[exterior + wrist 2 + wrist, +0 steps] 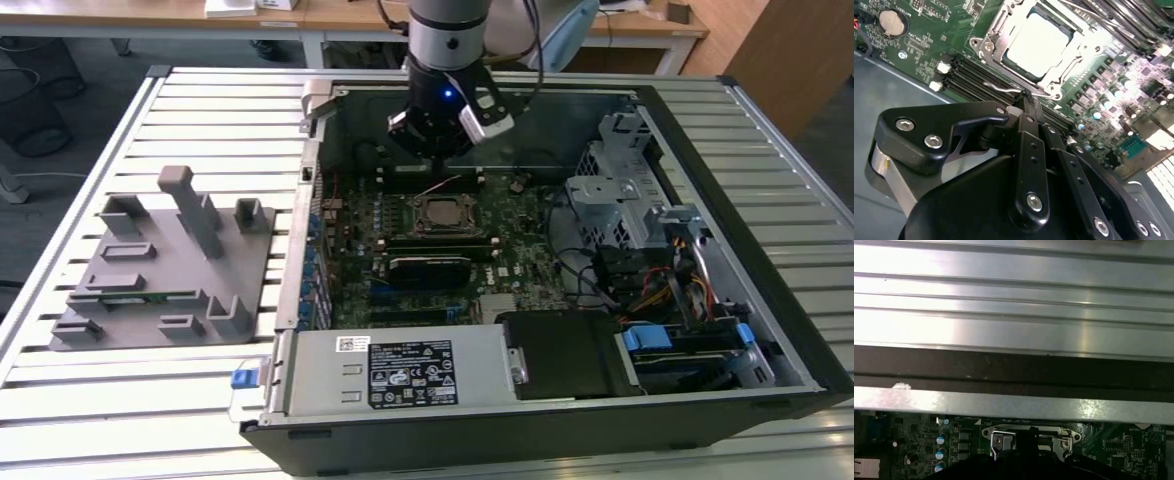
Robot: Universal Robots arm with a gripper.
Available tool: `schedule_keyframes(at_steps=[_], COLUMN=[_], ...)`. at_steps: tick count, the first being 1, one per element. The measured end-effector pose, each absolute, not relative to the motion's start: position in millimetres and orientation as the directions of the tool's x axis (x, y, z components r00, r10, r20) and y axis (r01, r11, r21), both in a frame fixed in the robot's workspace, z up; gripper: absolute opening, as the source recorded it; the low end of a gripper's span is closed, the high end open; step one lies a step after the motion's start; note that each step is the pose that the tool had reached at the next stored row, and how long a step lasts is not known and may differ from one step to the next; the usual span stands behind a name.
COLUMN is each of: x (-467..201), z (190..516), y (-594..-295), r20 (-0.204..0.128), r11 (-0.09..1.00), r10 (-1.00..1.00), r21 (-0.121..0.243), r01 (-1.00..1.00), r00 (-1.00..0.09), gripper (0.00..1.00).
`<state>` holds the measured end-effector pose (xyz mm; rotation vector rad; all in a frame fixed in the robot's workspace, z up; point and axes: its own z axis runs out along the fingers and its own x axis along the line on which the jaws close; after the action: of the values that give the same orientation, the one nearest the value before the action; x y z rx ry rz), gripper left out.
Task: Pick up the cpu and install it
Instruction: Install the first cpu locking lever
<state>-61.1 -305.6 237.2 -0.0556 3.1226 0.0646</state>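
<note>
The cpu [439, 214] lies flat in its socket on the green motherboard, inside the open computer case. In the second wrist view its silver top [1037, 42] shines, ringed by the metal socket frame [1004, 30]. My gripper [434, 150] hangs just behind the socket, toward the case's rear wall. Its black fingers meet at a point [1027, 98], shut with nothing between them. The tip sits at the thin wire lever [1003, 89] on the edge of the socket. In the first wrist view the gripper tip [1026, 440] stands in front of the socket frame [999, 440].
A grey fixture block [160, 262] with upright posts rests on the slatted table at the exterior view's left. Inside the case are the power supply [400, 372], a black shroud [567, 350] and a drive cage [627, 190]. Black memory slots [971, 75] and a coin battery [893, 22] flank the socket.
</note>
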Motion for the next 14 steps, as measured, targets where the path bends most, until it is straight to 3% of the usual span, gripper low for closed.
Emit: schedule_keyframes(at_steps=[14], x=[-50.6], z=[226.4], y=[-300.0], r20=[-0.018], r11=[0.999], r10=[-0.035], r21=[0.041], r01=[-0.036], r00=[-0.999], gripper=[0.11])
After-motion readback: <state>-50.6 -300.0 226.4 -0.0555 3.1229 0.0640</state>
